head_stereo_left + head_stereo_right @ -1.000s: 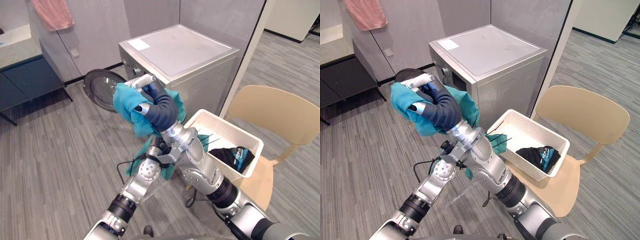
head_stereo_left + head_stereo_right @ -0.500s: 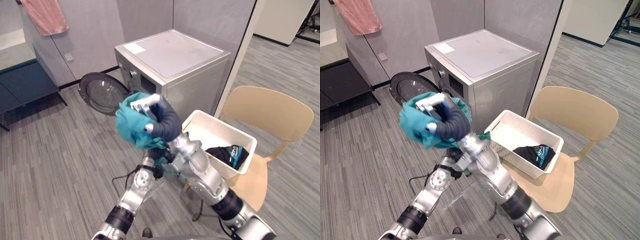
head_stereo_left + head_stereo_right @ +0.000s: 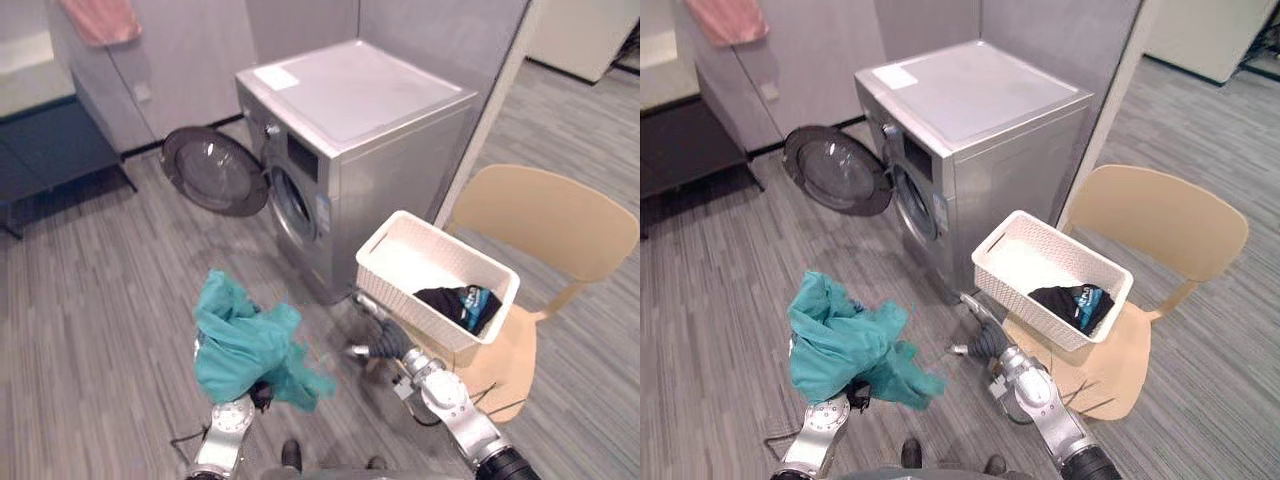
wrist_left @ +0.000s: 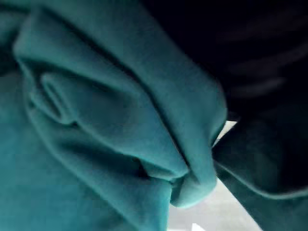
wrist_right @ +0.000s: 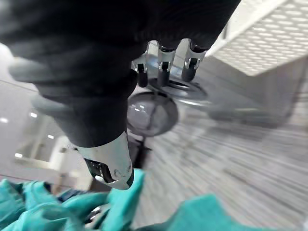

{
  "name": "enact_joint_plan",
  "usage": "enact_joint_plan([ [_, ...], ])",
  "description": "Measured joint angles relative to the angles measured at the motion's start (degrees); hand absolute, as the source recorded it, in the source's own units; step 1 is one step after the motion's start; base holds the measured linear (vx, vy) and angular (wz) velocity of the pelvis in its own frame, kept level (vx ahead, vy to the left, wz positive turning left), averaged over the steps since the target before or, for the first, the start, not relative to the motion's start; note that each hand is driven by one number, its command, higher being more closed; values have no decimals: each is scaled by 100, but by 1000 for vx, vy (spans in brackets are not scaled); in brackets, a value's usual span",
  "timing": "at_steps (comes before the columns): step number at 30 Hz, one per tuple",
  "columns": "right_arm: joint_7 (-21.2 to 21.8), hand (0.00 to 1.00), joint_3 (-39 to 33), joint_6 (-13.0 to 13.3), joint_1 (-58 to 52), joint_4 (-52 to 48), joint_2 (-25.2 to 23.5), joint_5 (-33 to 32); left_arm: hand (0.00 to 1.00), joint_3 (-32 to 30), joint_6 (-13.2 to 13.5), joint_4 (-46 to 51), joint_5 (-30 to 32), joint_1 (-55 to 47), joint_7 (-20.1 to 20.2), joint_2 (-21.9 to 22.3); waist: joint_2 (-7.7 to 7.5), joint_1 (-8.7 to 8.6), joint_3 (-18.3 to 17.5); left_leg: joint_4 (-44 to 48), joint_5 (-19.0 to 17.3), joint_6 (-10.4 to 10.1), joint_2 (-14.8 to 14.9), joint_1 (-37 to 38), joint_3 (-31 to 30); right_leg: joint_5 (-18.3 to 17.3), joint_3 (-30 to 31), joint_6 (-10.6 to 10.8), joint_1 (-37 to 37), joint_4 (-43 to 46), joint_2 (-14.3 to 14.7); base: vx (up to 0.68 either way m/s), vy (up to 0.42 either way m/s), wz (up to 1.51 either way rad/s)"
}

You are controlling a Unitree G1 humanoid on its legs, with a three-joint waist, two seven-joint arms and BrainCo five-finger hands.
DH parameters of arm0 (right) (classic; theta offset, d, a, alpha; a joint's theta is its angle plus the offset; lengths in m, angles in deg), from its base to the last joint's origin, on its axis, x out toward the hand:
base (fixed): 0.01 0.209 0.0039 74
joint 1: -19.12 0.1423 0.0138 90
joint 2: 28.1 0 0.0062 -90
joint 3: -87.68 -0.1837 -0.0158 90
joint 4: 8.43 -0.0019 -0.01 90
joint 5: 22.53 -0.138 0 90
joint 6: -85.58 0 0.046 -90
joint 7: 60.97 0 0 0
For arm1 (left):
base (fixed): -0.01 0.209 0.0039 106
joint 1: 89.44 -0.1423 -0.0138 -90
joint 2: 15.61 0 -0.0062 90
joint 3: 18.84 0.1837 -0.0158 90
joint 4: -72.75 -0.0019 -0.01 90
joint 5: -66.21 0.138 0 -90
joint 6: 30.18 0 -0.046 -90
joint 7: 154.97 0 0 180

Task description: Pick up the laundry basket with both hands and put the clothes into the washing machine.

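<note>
Left eye view: teal cloth (image 3: 245, 340) hangs over the left hand (image 3: 260, 394) and hides its fingers, so I cannot tell their state. The right hand (image 3: 378, 345) has loose fingers (image 5: 163, 67) holding nothing, beside the basket (image 3: 385, 250). The washer (image 3: 350, 130) has its open mouth well ahead of the hidden fingers.

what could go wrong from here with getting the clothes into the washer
1. The teal cloth hangs in a loose bunch above the floor, well short of the washing machine's open front; it could slide off and drop.
2. The right hand is open and close beside the white basket on the chair; a careless swing might knock the basket off, with the dark garment inside it.
</note>
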Motion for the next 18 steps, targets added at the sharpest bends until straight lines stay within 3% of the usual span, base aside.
enact_joint_plan([
  [2, -95, 0, -284, -92, -54, 498, -101, 108, 100, -175, -40, -450, -48, 20, 54, -25, -24, 57, 100, 42, 80, 85, -53, -195, -252, -245, -453, 10, -141, 351, -144, -9, -18, 116],
  [3, -127, 0, -453, -143, -162, 624, -128, 118, 100, -219, -85, -668, -64, 28, 54, -37, -39, 77, 114, 136, 12, 209, -40, -329, -34, -376, -700, 39, -170, 492, -254, 19, -6, 137],
  [5, -279, 0, -635, -210, -317, 940, -194, 172, 100, -327, -173, -1123, -166, 20, 58, -41, -138, 61, 179, 550, -264, 619, 102, -509, 1299, -632, -1226, 160, -164, 915, -632, 89, 18, 143],
  [7, -357, 0, -764, -246, -311, 1184, -210, 200, 100, -387, -242, -1319, -282, -38, 56, -34, -142, 42, 187, 843, -283, 690, 276, -559, 2401, -761, -1498, 292, -166, 1225, -881, 174, 62, 102],
  [8, -385, 0, -821, -303, -285, 1370, -213, 199, 100, -438, -246, -1424, -330, -76, 56, -39, -168, 9, 205, 917, -150, 600, 236, -577, 2585, -811, -1584, 371, -138, 1340, -1019, 180, 94, 75],
  [11, -493, 0, -969, -378, -247, 1537, -533, 197, 100, -562, -246, -1614, -371, -138, 59, -81, -323, -26, 296, 977, -359, 651, 0, -512, 2401, -760, -1687, 579, 151, 1208, -1188, 169, 138, 57],
  [13, -506, 0, -987, -409, -219, 1606, -646, 196, 100, -571, -249, -1640, -371, -232, 66, -53, -427, -2, 353, 1329, -827, 685, -111, -485, 2380, -893, -1662, 818, 219, 1636, -1530, 128, 179, 21],
  [15, -532, 0, -1001, -437, -213, 1606, -657, 181, 100, -534, -263, -1644, -369, -396, 120, 6, -405, -58, 378, 1618, -1259, 776, -271, -364, 2248, -900, -1212, 724, -93, 3142, -2218, 135, 228, 22],
  [16, -555, 0, -1007, -452, -276, 1606, -654, 173, 100, -537, -274, -1640, -381, -408, 151, -5, -417, -60, 385, 1669, -1370, 812, -352, -281, 2181, -735, -838, 399, -325, 3829, -2458, 260, 269, 55],
  [17, -569, 0, -1008, -471, -393, 1610, -666, 138, 100, -521, -278, -1619, -379, -373, 167, -66, -387, -116, 451, 1757, -1535, 924, -409, -139, 1928, -484, 216, -7, -902, 4830, -2473, 233, 216, 69],
  [18, -565, 0, -1003, -483, -425, 1611, -692, 120, 100, -472, -281, -1620, -380, -348, 165, -75, -353, -189, 499, 1741, -1568, 955, -416, -86, 1760, -712, 632, 185, -1100, 5021, -2251, 256, 133, 89],
])
